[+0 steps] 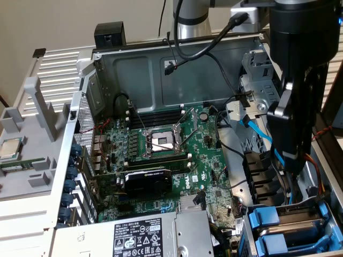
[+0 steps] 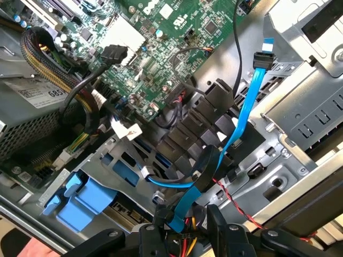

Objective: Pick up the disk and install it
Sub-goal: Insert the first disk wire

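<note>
Big PC case [image 1: 150,75] lies open w/ its green board [image 1: 161,155] facing up. The robot's gripper [image 1: 293,160] hangs over the corner of the case at the exterior view's right, just above the metal drive cage [image 2: 128,155]. In the wrist view the fingers [image 2: 153,235] stand a bit apart w/ a gap btw them. They pinch nothing that I can see.

The disk: I think it sits in that cage, in one of the two blue carriers [image 1: 266,217], but I can't tell which one. So it's low in the corner, near the gripper & not in it.

What could go wrong:
- A flat blue cable [image 2: 241,118] & thin red & yellow wires [image 2: 187,247] run right under the gap. If the fingers go down or close here, they could catch a wire & tug its plug out.
- The two blue fronts look alike, so the fingers could take the wrong one.
- The cage walls are hard metal & close by. A move a bit off to one side could mean a bump or a scrape.
- A grab on the blue plastic edge alone could slip, b/c it looks thin & smooth. Then the disk could drop on the board.
- The thick black cable [image 1: 209,43] hangs into the case from up by the arm & could hook on the rim.
</note>
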Motion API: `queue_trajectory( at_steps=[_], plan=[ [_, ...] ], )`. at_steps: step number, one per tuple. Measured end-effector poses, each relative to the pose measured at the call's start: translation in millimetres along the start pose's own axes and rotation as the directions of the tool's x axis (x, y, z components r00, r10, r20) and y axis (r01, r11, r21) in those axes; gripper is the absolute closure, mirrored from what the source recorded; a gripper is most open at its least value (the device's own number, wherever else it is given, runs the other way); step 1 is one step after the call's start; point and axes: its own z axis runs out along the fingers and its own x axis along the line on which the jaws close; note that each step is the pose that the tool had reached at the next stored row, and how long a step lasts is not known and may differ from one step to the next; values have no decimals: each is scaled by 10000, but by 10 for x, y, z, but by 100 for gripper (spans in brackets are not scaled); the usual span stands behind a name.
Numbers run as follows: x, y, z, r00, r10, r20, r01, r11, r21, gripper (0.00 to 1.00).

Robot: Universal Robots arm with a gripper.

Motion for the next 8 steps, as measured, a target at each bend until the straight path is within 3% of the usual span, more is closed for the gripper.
queue_trajectory(
  at_steps=[4,8],
  plan=[
    [6,7,-2,10000,15,35,-15,10000,48,56],
    [9,11,-3,10000,18,46,-19,10000,56,56]
  ],
)
